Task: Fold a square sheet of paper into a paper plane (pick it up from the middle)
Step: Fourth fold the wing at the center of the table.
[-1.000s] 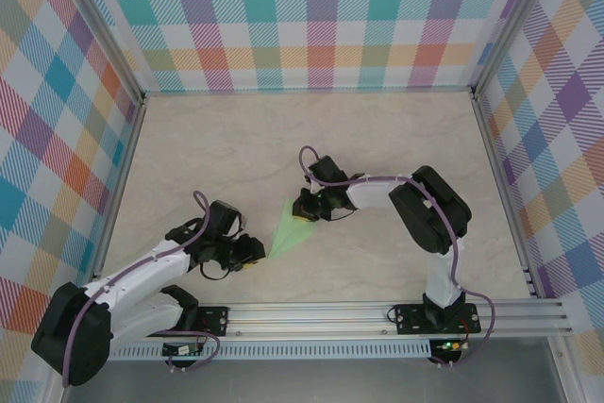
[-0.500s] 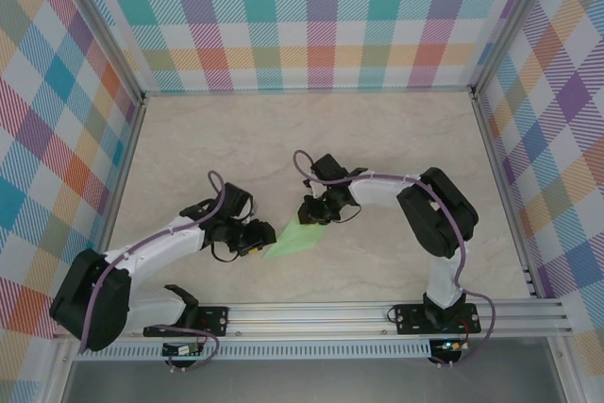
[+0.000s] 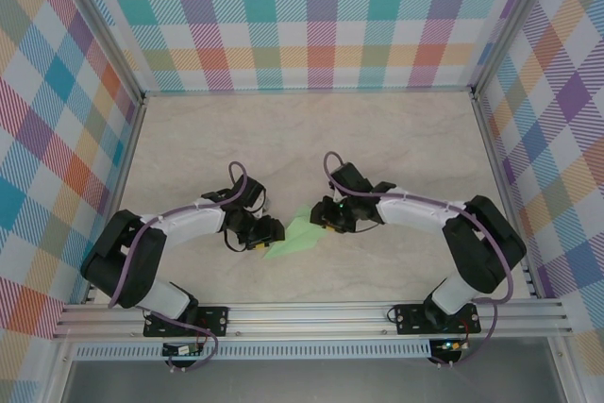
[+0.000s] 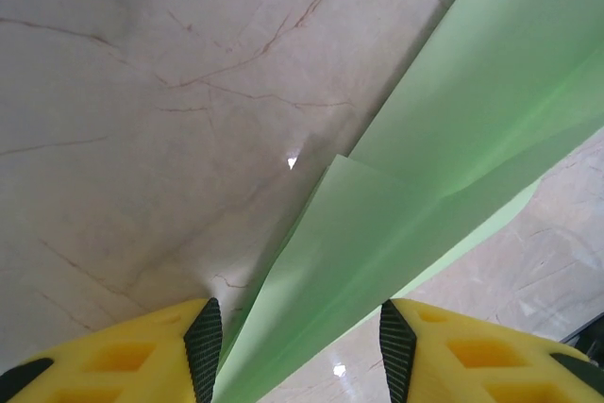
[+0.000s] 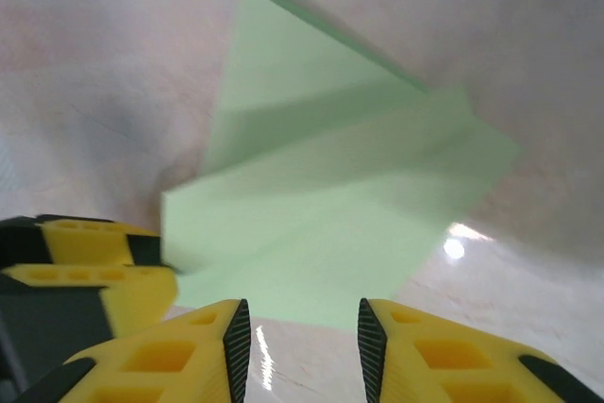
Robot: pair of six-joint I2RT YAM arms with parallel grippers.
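While its jaws stood half apart, the left gripper [image 4: 298, 318] straddled the pale green plane's [image 4: 453, 139] near edge without visibly pinching it. Likewise the right gripper [image 5: 302, 323] was parted, nothing held, tips just short of the plane. It lay on the table [image 3: 208, 139], mid-front, between both grippers.

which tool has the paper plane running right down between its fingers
The left tool: the paper plane passes down between its open yellow fingers. The right tool, also open, has the plane lying mostly ahead of its fingertips.
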